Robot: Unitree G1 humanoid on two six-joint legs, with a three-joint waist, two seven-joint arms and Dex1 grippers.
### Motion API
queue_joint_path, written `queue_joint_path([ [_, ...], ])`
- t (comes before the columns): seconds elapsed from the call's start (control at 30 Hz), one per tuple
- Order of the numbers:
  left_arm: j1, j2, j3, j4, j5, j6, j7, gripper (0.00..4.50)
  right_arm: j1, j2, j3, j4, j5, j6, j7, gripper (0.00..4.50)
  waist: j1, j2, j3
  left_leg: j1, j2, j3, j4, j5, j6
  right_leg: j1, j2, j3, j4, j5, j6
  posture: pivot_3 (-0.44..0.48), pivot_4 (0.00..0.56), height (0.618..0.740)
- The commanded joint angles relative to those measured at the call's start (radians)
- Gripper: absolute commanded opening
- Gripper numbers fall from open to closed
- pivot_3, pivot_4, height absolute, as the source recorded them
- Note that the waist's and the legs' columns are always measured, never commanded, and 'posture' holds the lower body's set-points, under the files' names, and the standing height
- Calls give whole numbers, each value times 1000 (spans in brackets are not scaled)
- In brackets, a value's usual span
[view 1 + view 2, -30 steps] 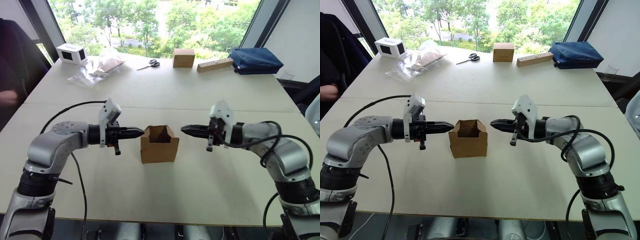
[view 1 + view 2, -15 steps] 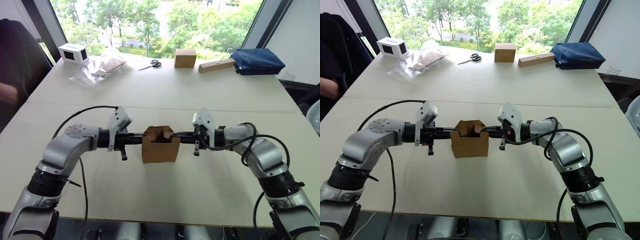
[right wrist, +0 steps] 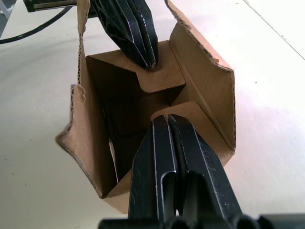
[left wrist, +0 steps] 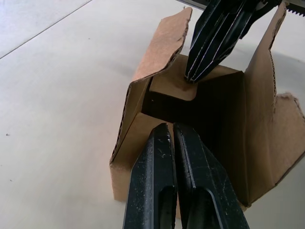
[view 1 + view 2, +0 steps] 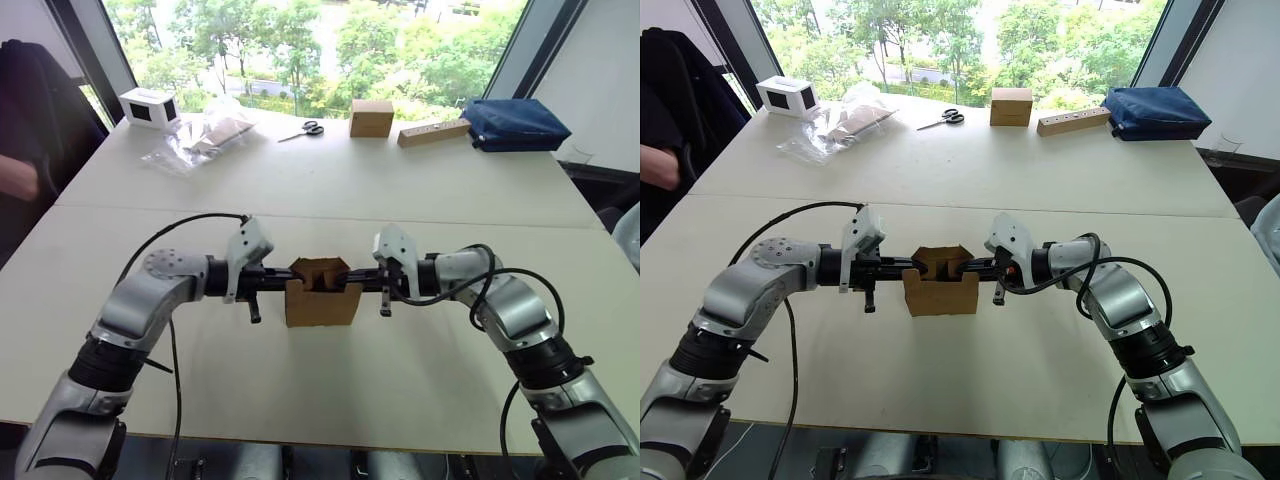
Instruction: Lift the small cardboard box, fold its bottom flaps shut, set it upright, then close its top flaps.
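Pressing in from opposite sides, the left gripper (image 5: 283,279) and right gripper (image 5: 352,278), fingers together and empty, bracket the small cardboard box (image 5: 320,296), equally near

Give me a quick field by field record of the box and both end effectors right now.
box: small cardboard box upright on the table, top open
top flaps: side flaps pressed inward, long flaps upright
left end effector: shut, tips on its side flap
right end effector: shut, tips on the opposite flap
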Motion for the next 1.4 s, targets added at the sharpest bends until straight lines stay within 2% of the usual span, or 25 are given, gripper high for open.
queue_joint_path([
  [0.03,10,4,-3,-5,21,-4,7,126,-9,4,-17,-5,-4,-8,-1,0,0,0,0,0,0,0,0,0,0,0,0,0,0,0,0,0,150,740],
  [0.13,3,4,-9,7,29,-7,7,126,-10,5,-16,-4,-7,-9,-3,0,0,0,0,0,0,0,0,0,0,0,0,0,0,0,0,0,150,740],
  [0.2,-5,5,14,-4,-14,20,-14,126,-9,13,-27,-9,9,-7,0,0,0,0,0,0,0,0,0,0,0,0,0,0,0,0,0,0,150,740],
  [0.6,-110,51,241,77,-212,187,-39,126,-32,-41,-168,-153,118,98,-16,0,-1,0,1,0,0,0,0,0,0,0,0,0,0,0,0,0,150,740],
  [0.73,-146,53,215,202,-128,104,-28,126,-44,-78,-254,-254,192,183,-50,0,0,0,1,0,0,0,0,0,0,0,-1,0,0,0,0,0,150,740],
  [0.87,-170,19,116,383,-9,-31,-72,126,-20,-98,-289,-491,363,367,-122,0,0,1,1,0,0,0,-1,0,0,0,-1,0,-1,0,0,0,150,740],
  [0.97,-230,-32,108,525,0,-54,-118,126,11,-94,-240,-606,413,430,-171,0,2,0,1,0,0,0,-1,0,0,0,-1,-1,-1,0,0,0,150,740],
  [1.07,-260,-58,65,611,49,-104,-176,126,35,-114,-171,-639,377,425,-196,0,1,-1,1,-1,-1,0,-1,0,1,0,-2,-1,-1,0,0,0,150,740],
  [1.2,-323,-106,22,733,87,-147,-271,126,44,-123,-55,-606,256,326,-203,0,1,-1,1,-1,-1,1,-1,-1,2,0,-3,-1,-1,0,0,0,150,740],
  [1.4,-444,-175,-36,957,180,-253,-407,126,-40,-122,81,-500,72,172,-174,0,-1,-1,1,-2,-4,1,0,-1,3,-1,-2,-1,-2,0,0,0,150,740],
])
